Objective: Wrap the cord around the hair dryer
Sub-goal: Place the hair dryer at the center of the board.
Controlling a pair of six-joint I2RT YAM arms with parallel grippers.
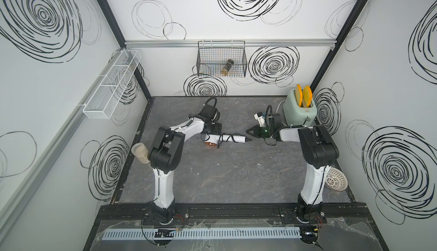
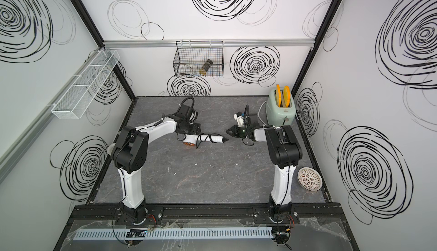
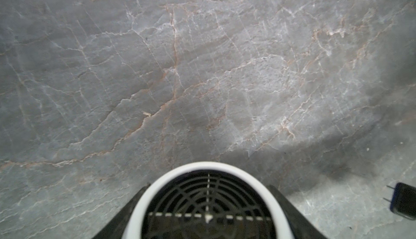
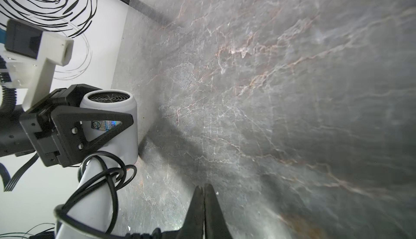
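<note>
— Left wrist view is cropping the plug (image 3: 403, 201); the left gripper (image 3: 208, 185) is clamping the head of the hair dryer (image 3: 209, 166).
— The hair dryer is held above the table (image 1: 212, 178), handle pointing toward the right gripper (image 4: 204, 187), jaws pressed together, empty. The cord (image 4: 112, 177) is looping the handle; the toaster (image 1: 300, 112) is standing well apart.

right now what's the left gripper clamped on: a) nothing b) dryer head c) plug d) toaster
b: the left gripper has a black finger on each side of the dryer head, seen in both wrist views.
</note>
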